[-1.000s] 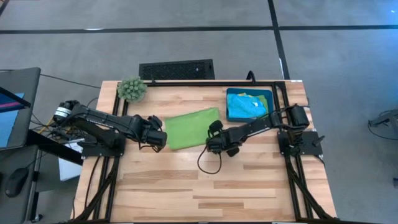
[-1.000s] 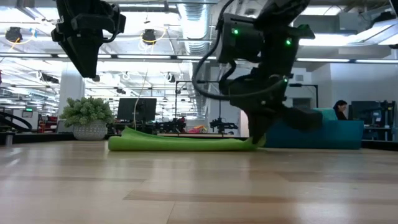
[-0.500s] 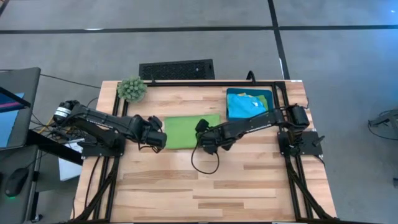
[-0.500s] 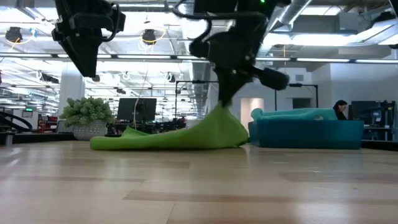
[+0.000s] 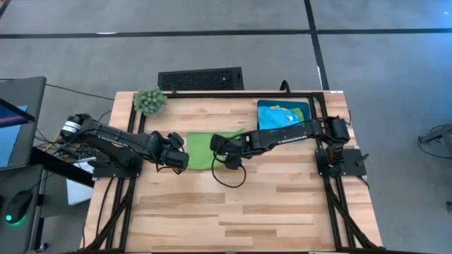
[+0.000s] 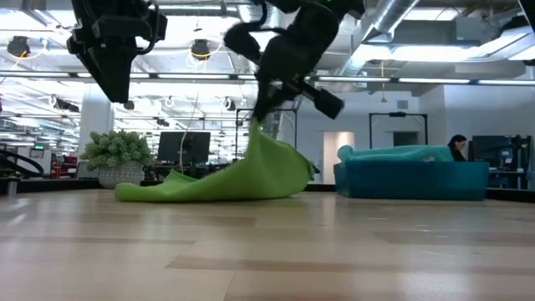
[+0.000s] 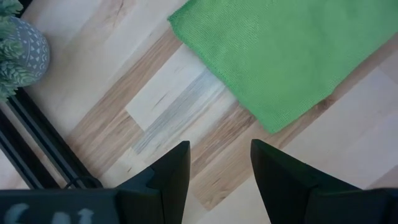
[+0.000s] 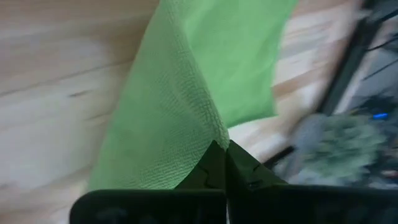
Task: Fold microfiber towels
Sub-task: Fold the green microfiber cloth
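A lime green microfiber towel [image 5: 198, 149] lies on the wooden table between my two grippers. It also shows in the low view [image 6: 242, 176]. My right gripper [image 5: 218, 147] is shut on the towel's right end and holds it raised above the table. That gripper shows in the low view [image 6: 255, 117] too. My left gripper [image 5: 183, 156] hovers open and empty above the table, just off the towel's left end. In the left wrist view the towel [image 7: 280, 56] lies beyond the open fingers [image 7: 221, 168]. More towels, light blue and green, lie in a teal bin [image 5: 263, 107]. My right gripper pinches the towel's raised right end at a corner or edge [image 8: 211, 134] between its two fingers; one layer or several, I cannot tell. The fingers come from above, slanting. The towel hangs below them in a slack drape, with its left end [image 6: 155, 192] on the table.
A fuzzy green plant ball in a grey pot [image 5: 150, 101] stands at the table's far left corner. The teal bin [image 6: 418, 180] stands at the far right. A black frame rail [image 5: 212, 92] runs along the far edge. Bare wood [image 5: 233, 212] fills the near half.
My right gripper has gone toward the table's left edge and up, still shut on the towel's right end. That end has been lifted off the table and carried over toward the left end, which has stayed on the table. The towel now stands as a slack peak.
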Controlling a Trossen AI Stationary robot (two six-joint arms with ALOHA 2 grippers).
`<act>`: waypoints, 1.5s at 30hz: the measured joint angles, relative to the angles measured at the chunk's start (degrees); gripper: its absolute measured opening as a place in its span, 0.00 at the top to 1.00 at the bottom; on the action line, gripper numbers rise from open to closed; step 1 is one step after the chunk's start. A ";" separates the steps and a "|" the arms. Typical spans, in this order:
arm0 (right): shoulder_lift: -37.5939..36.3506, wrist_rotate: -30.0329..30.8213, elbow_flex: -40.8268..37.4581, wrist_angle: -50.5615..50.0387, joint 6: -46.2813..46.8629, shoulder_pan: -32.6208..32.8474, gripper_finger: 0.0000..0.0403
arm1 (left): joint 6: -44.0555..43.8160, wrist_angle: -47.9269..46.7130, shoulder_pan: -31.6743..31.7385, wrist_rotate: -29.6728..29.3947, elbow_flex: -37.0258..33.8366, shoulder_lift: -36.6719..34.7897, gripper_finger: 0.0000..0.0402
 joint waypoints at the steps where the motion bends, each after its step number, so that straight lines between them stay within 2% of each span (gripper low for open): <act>1: 0.02 -0.13 0.00 1.51 -1.62 0.04 0.99 | -0.02 0.00 0.00 -0.02 0.00 0.00 0.59; 12: 0.02 -6.85 0.00 13.28 -11.54 0.21 0.99 | -1.11 0.04 0.00 -0.70 0.00 0.00 0.59; 20: 0.02 -10.62 0.00 18.48 -10.47 -0.74 0.99 | -3.85 1.10 -0.46 -0.65 0.00 0.00 0.59; 25: 0.02 -10.54 0.00 18.00 -7.15 -0.71 0.99 | 2.88 7.40 -3.76 -3.68 0.00 0.00 0.59; 31: 0.02 -10.51 0.00 18.26 -4.25 -1.06 0.99 | 14.51 21.98 -7.14 -4.11 0.02 0.00 0.59; 36: 0.02 -10.47 0.00 18.62 -4.22 -1.04 0.99 | 15.94 25.09 -7.27 -6.20 0.02 0.00 0.59; 40: 0.02 -10.47 0.00 18.83 -4.19 -1.04 0.99 | 16.58 25.41 -7.26 -10.97 0.02 0.00 0.59; 45: 0.02 -10.47 0.00 19.05 -4.14 -1.06 0.99 | 18.61 30.56 -7.17 -11.28 -3.40 0.77 0.59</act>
